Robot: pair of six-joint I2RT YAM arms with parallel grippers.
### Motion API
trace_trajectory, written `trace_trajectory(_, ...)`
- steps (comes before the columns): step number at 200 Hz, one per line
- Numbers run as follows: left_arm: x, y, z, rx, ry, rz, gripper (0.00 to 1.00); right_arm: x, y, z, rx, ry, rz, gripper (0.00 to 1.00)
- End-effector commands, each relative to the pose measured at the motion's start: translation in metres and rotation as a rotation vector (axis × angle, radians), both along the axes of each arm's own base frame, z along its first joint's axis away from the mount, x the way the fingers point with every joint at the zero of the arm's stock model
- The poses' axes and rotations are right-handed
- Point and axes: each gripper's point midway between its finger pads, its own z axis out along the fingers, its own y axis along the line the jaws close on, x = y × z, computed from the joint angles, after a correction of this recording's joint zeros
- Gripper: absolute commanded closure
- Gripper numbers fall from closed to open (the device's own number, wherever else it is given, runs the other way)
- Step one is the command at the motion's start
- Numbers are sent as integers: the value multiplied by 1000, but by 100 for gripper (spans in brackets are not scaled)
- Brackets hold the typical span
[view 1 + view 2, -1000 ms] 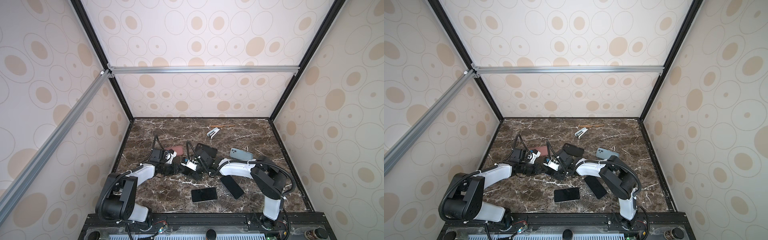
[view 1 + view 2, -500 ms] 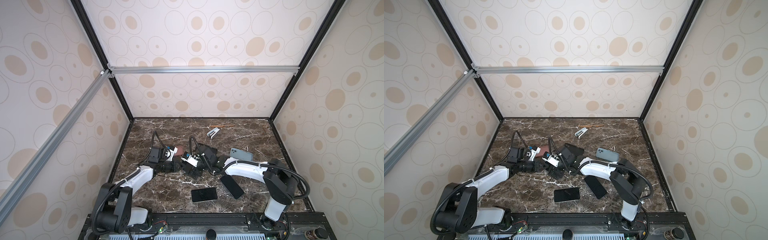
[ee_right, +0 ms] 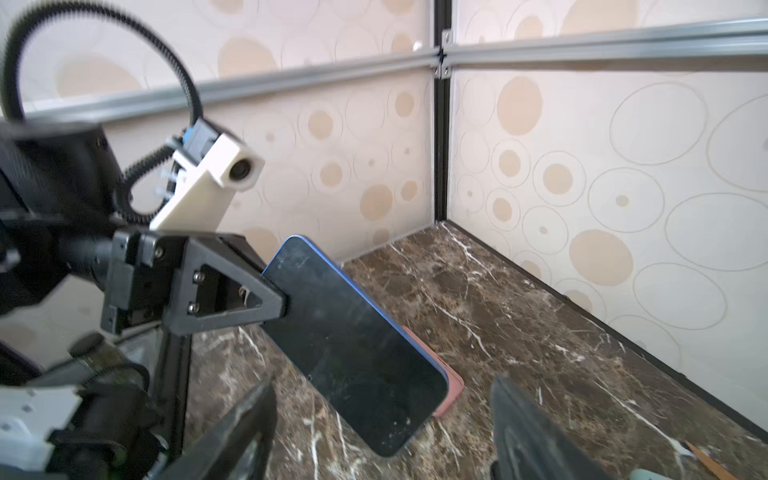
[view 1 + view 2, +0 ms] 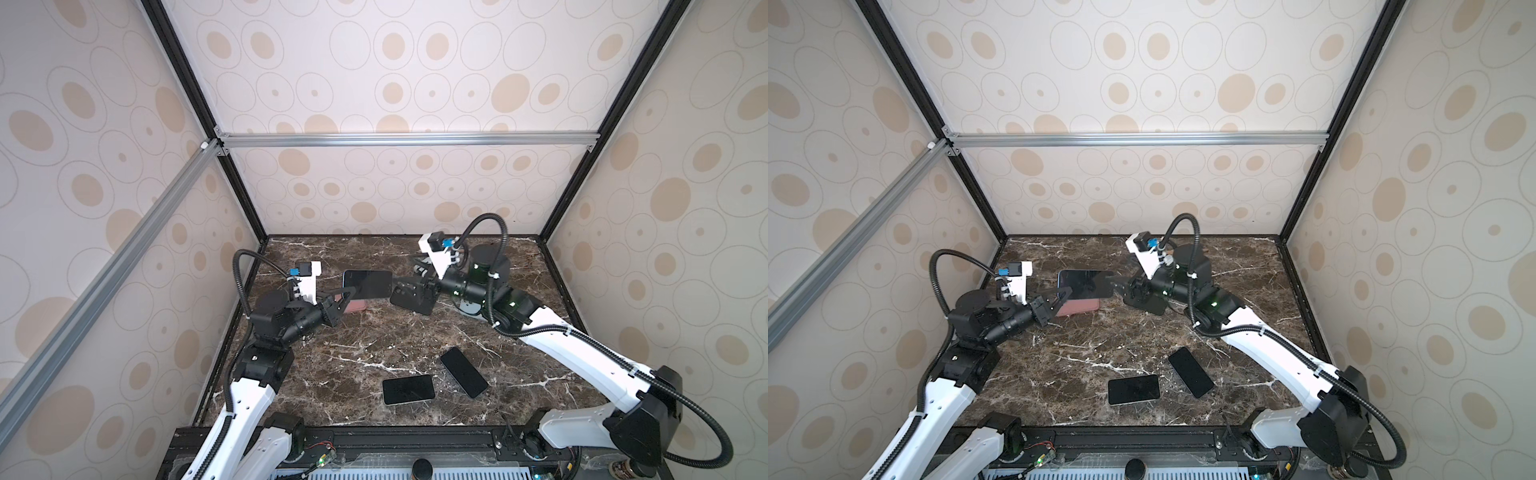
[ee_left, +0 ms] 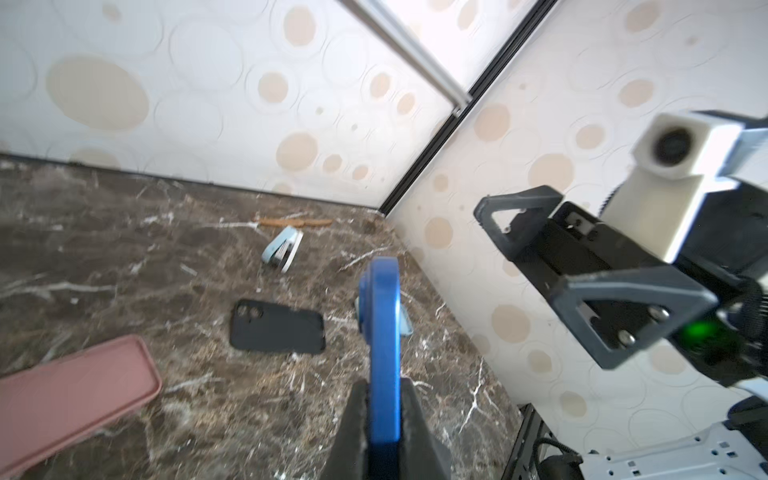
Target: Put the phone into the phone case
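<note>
Top views, nearest first: a pale-rimmed phone and an all-black phone lie flat on the brown, white-veined marble-pattern surface. Behind them both arms reach inward with forearms raised, grippers facing each other. The left gripper is clamped on one short end of the blue-edged phone, which is raised off the surface near the pink phone case, not in it. The right gripper has its jaws wide apart and holds nothing. Beneath it lies a matte black case. Farther back is a small pale-blue object.
</note>
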Motion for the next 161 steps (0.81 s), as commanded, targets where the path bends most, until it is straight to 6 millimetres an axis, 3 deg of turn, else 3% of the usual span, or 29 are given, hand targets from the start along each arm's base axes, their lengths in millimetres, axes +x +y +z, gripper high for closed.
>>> trace_trajectory(1, -20, 3, 82, -136, -224, -17, 100, -16, -5, 49, 166, 30, 124, 23)
trace_trajectory(19, -37, 4, 113, -216, -335, -54, 100, -15, -10, 68, 241, 57, 175, 28)
trace_trajectory(43, -55, 2, 139, -286, -420, -121, 100, -24, -5, 82, 283, 80, 306, 29)
trace_trajectory(103, -67, -3, 155, -323, -478, -196, 100, -44, 8, 96, 295, 117, 510, 30)
trace_trajectory(134, -79, -4, 159, -373, -516, -256, 100, -60, 15, 97, 278, 123, 610, 49)
trace_trajectory(161, -70, -4, 154, -343, -497, -219, 100, -75, 20, 98, 270, 119, 673, 67)
